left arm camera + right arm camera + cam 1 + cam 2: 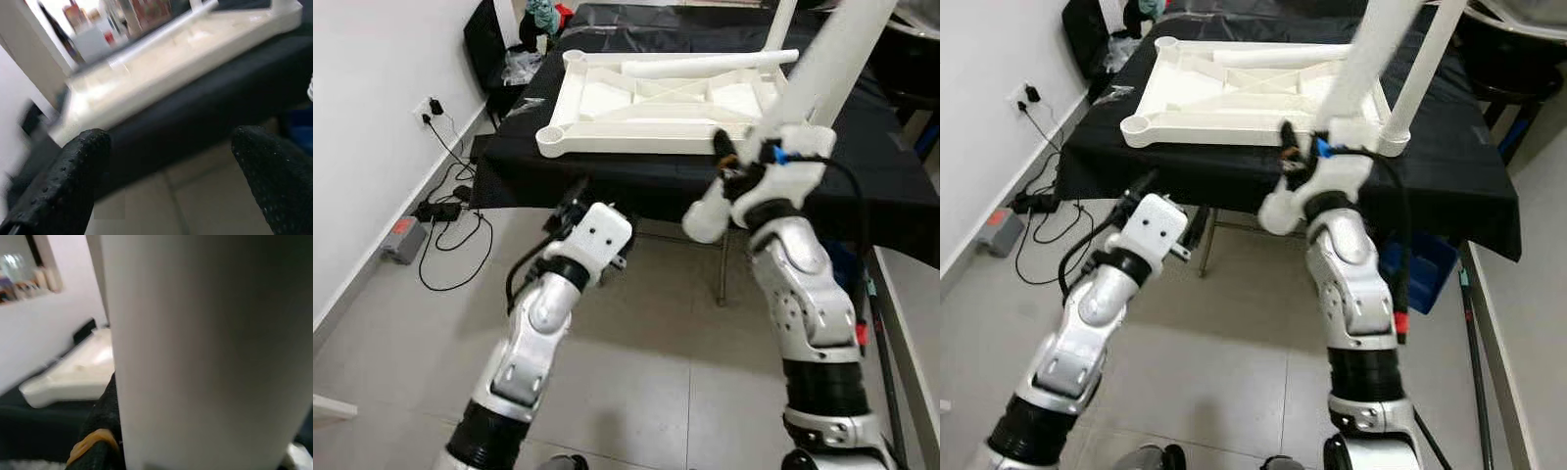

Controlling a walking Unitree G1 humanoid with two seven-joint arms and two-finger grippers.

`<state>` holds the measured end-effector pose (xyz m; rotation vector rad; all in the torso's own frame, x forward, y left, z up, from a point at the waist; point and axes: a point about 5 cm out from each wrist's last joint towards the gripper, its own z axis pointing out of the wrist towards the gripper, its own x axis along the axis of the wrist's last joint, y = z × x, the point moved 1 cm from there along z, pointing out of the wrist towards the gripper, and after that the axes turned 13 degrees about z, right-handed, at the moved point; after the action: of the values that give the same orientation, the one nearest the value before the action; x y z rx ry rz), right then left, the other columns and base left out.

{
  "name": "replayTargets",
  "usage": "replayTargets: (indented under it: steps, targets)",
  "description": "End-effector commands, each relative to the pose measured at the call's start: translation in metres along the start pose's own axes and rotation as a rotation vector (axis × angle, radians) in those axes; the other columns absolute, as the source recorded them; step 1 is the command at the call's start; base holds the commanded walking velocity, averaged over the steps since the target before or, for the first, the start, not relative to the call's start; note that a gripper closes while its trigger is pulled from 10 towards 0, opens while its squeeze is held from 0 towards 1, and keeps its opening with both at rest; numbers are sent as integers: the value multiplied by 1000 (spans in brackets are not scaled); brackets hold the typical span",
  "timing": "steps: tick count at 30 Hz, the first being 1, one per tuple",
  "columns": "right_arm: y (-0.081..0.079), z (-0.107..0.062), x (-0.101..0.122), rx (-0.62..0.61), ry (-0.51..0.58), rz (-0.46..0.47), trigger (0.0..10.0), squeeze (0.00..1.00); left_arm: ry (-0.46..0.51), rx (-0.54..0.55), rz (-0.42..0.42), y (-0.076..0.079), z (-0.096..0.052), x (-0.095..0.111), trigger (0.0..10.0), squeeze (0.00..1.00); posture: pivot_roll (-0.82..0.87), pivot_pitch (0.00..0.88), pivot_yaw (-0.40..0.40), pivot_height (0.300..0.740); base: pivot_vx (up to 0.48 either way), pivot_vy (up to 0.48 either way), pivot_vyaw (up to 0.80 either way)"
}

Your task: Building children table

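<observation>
white table leg (822, 73) in right gripper (744, 162)

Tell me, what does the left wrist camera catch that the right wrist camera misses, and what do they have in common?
The left wrist view has the left gripper with its two black fingers spread apart and nothing between them, the tiled floor below, and a loose white leg lying on the upturned tabletop. The right wrist view has a thick white table leg right against the lens, held in the right gripper. Both share the white tabletop on the black-covered table.
</observation>
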<state>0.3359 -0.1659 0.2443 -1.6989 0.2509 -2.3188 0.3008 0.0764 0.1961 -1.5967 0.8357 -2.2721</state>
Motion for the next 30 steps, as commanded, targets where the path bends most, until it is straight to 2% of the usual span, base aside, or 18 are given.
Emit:
replayTargets:
  steps: [1, 2, 3, 5, 7, 8, 9, 12, 23, 30]
  targets:
    - [3, -11, -1, 4, 13, -25, 10000, 0, -85, -28, -65, 7, -12, -11, 10000, 0, 78, 166, -7, 740, 0, 0, 0]
    - [3, -11, -1, 4, 13, -25, 10000, 0, -85, -28, -65, 7, -12, -11, 10000, 0, 78, 166, -7, 740, 0, 0, 0]
    - [5, -23, -9, 7, -12, -25, 10000, 0, -112, -61, -98, 16, -23, -16, 10000, 0, 79, 167, -5, 740, 0, 0, 0]
    - [5, -23, -9, 7, -12, -25, 10000, 0, -112, -61, -98, 16, -23, -16, 10000, 0, 79, 167, -5, 740, 0, 0, 0]
    - [4, -45, -25, 14, -56, -27, 10000, 0, -148, -93, -186, 27, -41, -21, 10000, 0, 78, 164, 0, 740, 0, 0, 0]
    - [4, -45, -25, 14, -56, -27, 10000, 0, -148, -93, -186, 27, -41, -21, 10000, 0, 78, 164, 0, 740, 0, 0, 0]
    - [2, -55, -33, 11, -78, -33, 10000, 0, -156, -91, -208, 29, -47, -22, 10000, 0, 82, 165, -2, 740, 0, 0, 0]
    - [0, -71, -46, 3, -118, -39, 10000, 0, -180, -75, -237, 31, -52, -24, 10000, 0, 84, 153, -7, 740, 0, 0, 0]
    - [4, -80, -50, 3, -135, -54, 10000, 0, -207, -67, -254, 33, -57, -27, 10000, 0, 84, 125, -7, 740, 0, 0, 0]
    - [-3, -85, -50, 44, -136, -63, 10000, 0, -189, -87, -244, 34, -59, -21, 10000, 0, 86, 111, -9, 740, 118, 0, 228]
